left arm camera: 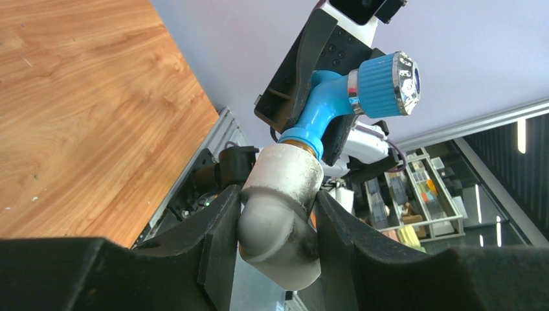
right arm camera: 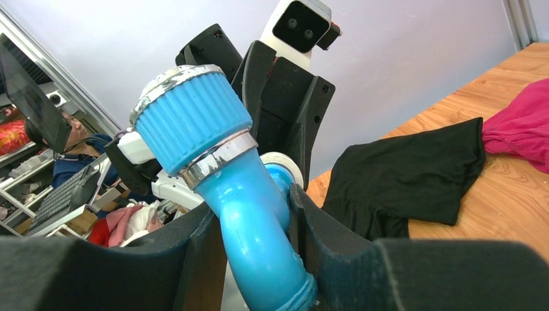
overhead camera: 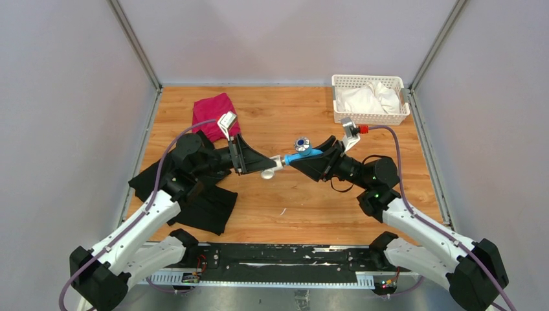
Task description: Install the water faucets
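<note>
The bright blue faucet point(overhead camera: 302, 155) with a round silvery-blue knob point(overhead camera: 302, 142) is held above the table's middle. My right gripper point(overhead camera: 309, 159) is shut on its blue body point(right arm camera: 252, 227). My left gripper point(overhead camera: 254, 163) is shut on a white pipe elbow fitting point(overhead camera: 269, 170), seen large in the left wrist view point(left arm camera: 280, 214). The faucet's end point(left arm camera: 324, 110) sits in the fitting's upper mouth, with an orange ring at the joint. The knob point(right arm camera: 188, 116) points up and away from the right wrist camera.
A white basket point(overhead camera: 369, 116) with white cloth stands at the back right. A magenta cloth point(overhead camera: 214, 109) lies back left and black cloth point(overhead camera: 207, 204) lies under the left arm. A small white scrap point(overhead camera: 283, 211) lies on the wood.
</note>
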Robot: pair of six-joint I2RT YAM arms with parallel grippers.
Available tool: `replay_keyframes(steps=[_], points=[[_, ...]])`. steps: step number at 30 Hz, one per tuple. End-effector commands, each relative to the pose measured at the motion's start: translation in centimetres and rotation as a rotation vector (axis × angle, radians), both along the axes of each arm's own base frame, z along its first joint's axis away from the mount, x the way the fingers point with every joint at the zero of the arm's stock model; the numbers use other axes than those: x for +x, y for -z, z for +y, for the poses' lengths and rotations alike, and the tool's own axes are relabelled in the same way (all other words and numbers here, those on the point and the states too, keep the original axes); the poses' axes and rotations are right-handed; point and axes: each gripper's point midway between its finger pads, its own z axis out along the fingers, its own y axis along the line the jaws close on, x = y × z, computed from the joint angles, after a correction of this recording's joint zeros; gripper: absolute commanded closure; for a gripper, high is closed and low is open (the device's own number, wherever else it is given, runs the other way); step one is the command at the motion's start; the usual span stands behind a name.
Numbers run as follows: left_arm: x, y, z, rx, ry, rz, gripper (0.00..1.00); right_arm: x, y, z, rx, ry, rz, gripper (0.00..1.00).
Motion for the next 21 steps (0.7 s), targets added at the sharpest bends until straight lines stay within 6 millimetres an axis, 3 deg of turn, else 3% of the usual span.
replay_keyframes(steps=[1,11,15,21], points=[[1.1,-2.5,-0.2,-0.062,-0.036,-0.102,0.96,-1.2,3.2,0.9,-0.087,-0.086,0.096,1.0],[2.0,-1.2,-0.4,-0.047,-0.06,-0.051,1.0,-0.6,4.3,0.8,-0.09,-0.044,0.123,1.0],[3.0,0.9,-0.6,-0.02,-0.084,0.014,1.0,0.1,5.6,0.6,-0.112,-0.003,0.155,1.0],[4.2,4.8,-0.8,0.03,-0.128,0.119,1.0,1.1,9.4,-0.1,-0.174,0.086,0.211,1.0]])
